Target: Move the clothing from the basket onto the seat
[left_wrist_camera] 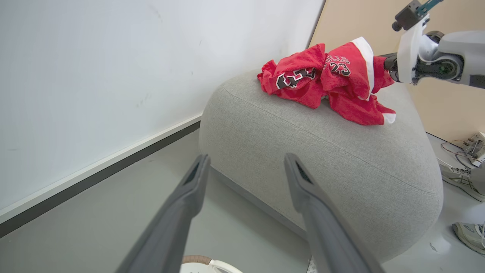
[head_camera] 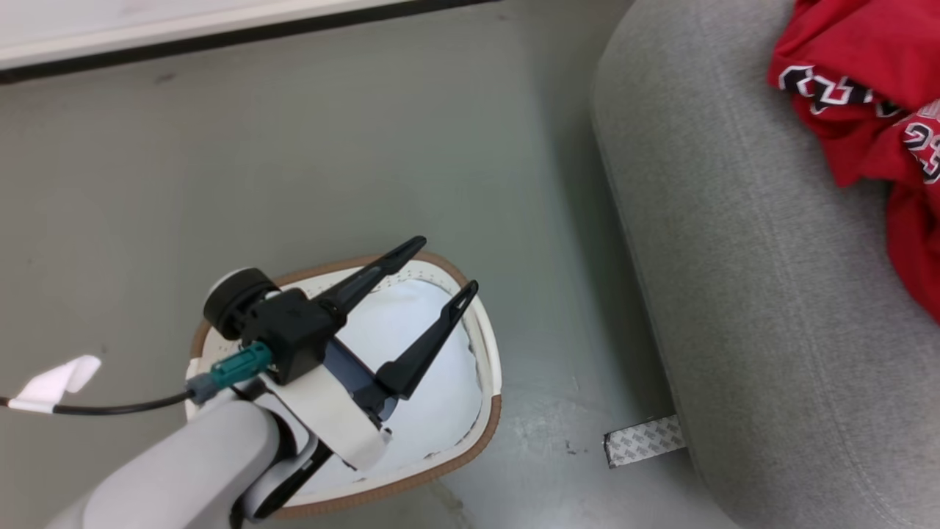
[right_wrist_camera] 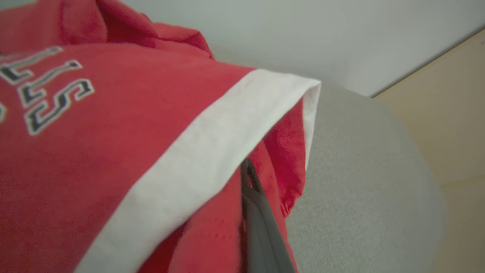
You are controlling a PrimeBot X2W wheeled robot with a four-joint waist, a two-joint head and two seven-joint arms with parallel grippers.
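Note:
The red clothing lies bunched on top of the grey seat, at its far right in the head view. In the left wrist view the clothing sits on the seat, one white-trimmed fold raised toward my right arm. My right gripper is shut, its dark fingers buried in the red fabric just under the white band. My left gripper hangs open above the cream basket on the floor, nothing between its fingers. The basket's inside shows white.
The basket stands on grey floor left of the seat. A strip of patterned tape lies at the seat's base. A white wall with a dark baseboard runs behind. A person's shoes and cables are beyond the seat.

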